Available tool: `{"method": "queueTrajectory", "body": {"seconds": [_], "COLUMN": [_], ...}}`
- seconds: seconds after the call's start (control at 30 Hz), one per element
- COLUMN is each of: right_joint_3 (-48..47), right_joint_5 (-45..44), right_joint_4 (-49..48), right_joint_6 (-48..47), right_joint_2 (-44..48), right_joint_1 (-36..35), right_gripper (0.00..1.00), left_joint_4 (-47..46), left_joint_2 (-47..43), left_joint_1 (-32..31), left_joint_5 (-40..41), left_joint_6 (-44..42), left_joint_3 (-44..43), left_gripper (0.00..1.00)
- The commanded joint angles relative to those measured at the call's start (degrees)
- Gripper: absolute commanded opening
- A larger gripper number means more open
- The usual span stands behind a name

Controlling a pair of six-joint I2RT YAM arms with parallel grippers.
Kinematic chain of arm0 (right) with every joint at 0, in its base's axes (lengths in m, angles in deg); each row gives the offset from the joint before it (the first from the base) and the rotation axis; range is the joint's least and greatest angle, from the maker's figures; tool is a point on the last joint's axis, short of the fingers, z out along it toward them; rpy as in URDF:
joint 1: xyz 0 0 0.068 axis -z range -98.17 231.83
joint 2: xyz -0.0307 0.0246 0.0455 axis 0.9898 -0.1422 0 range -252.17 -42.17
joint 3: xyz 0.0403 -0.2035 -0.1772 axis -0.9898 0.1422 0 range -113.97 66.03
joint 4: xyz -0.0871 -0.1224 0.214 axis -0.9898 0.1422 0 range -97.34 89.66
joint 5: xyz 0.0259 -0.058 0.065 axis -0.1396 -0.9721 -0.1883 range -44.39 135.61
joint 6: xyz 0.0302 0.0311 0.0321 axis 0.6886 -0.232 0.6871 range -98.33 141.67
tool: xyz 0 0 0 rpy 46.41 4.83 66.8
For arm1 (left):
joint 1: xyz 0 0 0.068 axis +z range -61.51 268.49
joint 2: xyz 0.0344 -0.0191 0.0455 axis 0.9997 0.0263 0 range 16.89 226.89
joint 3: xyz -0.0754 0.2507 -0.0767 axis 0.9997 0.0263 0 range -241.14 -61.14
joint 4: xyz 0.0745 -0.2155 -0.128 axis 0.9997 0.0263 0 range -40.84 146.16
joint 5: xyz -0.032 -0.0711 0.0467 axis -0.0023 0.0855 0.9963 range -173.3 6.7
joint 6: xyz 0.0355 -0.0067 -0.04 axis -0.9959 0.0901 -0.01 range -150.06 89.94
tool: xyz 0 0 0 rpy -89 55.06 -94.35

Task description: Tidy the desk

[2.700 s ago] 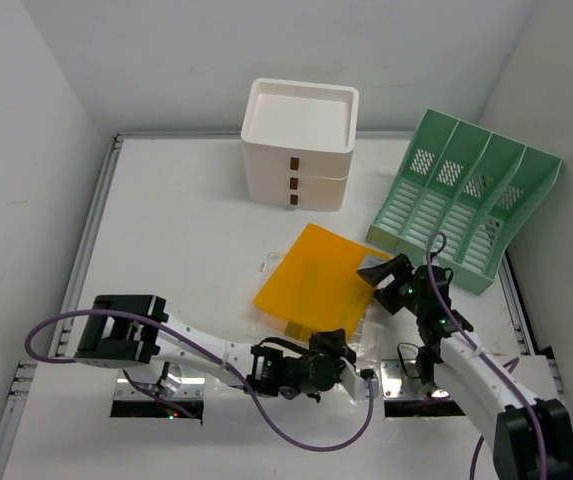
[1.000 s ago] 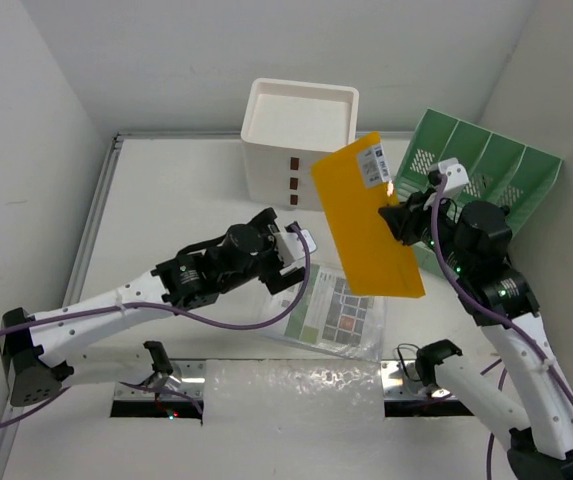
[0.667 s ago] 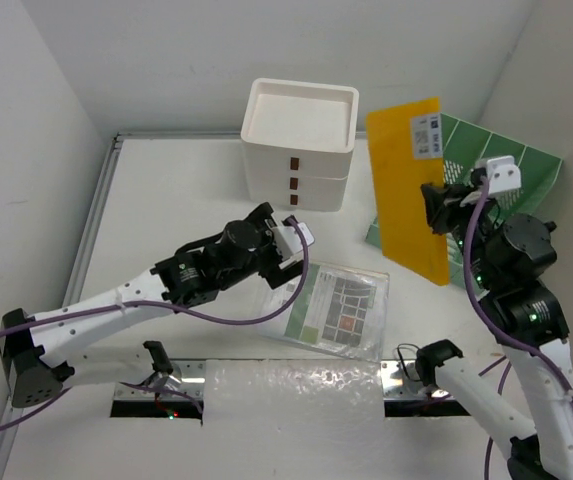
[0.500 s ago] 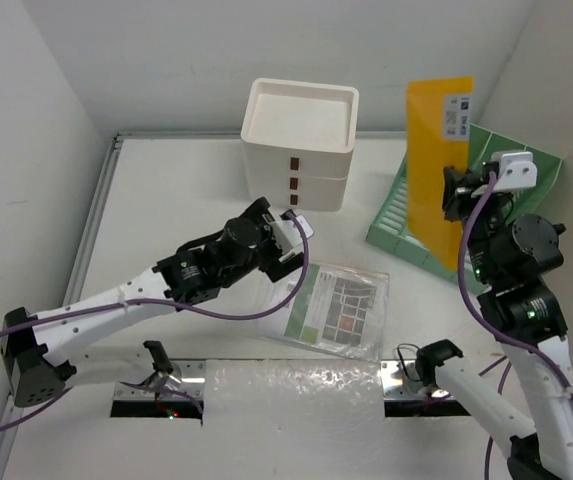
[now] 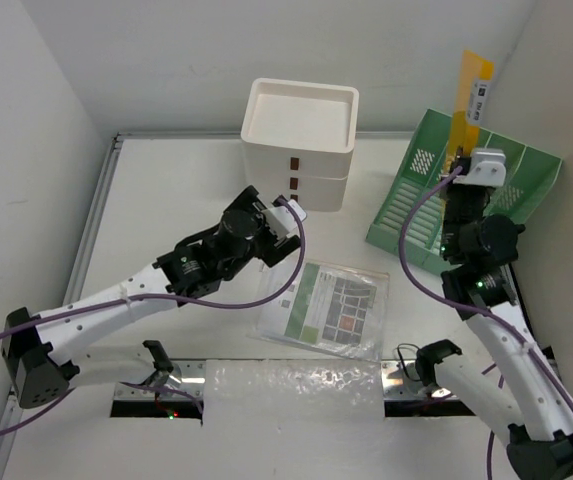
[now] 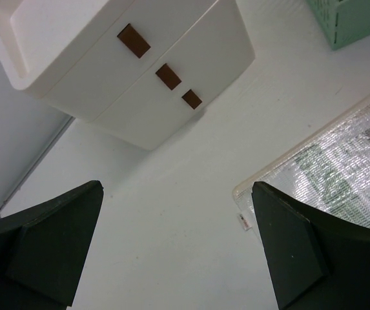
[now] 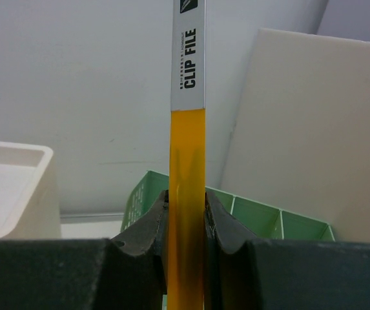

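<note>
File (image 5: 471,90) lifted off desk (image 5: 166,190), now upright, edge-on above far-right rack (image 5: 416,200) | my right gripper (image 7: 186,216) clamps it | my left gripper (image 6: 178,239) agape over desk centre | slotting next, I judge

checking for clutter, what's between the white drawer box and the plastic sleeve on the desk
Bare desk, as the left wrist view shows, from drawer box to sleeve. In the top view the left claw hangs over that stretch.

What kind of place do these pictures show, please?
Probably a staged office desk inside a white-walled robot test cell. It carries a green file rack and a white drawer box, and an orange clip file is held upright over the rack.
</note>
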Motion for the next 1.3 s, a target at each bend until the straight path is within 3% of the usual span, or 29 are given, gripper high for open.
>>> {"method": "queueTrajectory", "body": {"seconds": [0.0,0.17,0.33,0.47,0.5,0.6,0.73,0.87,1.27], "right_joint_3": [2.5,8.0,11.2,13.7,14.3,16.2,15.3,14.8,-3.9], "right_joint_5": [-2.8,-4.2,-4.7,-11.1,-11.6,-12.1,-15.4,-15.3,-19.8], "right_joint_4": [-18.8,-29.7,-33.6,-28.8,-27.5,-22.5,-15.1,-10.0,5.6], "right_joint_6": [-5.4,-9.1,-9.0,-4.5,-1.7,3.6,10.2,12.3,11.8], "right_joint_2": [-2.0,-4.9,-9.6,-13.4,-13.4,-13.3,-13.5,-13.6,-22.1], "right_joint_1": [-0.1,-0.1,0.0,0.2,0.2,0.6,1.2,1.7,4.6], "right_gripper": [0.0,0.0,0.0,0.02,0.12,0.28,0.3,0.44,0.41], "left_joint_4": [-3.0,-3.1,-3.5,-3.7,-3.7,-4.1,-4.3,-4.5,-4.7], "left_joint_2": [0.4,0.5,0.5,0.0,-0.2,-0.9,-1.2,-1.5,-2.1], "left_joint_1": [1.0,1.6,2.0,2.2,2.2,2.5,2.7,2.8,2.8], "left_joint_5": [2.1,2.3,2.3,1.7,1.6,1.6,1.3,0.9,0.8], "left_joint_6": [-0.9,-1.2,-1.3,-1.0,-1.1,-1.3,-1.3,-1.3,-2.0], "left_joint_3": [-1.8,-1.6,-1.5,-0.9,-0.7,-0.2,0.0,0.2,0.9], "left_gripper": [1.0,0.99,1.0,1.0,1.0,0.99,1.0,1.0,1.0]}}
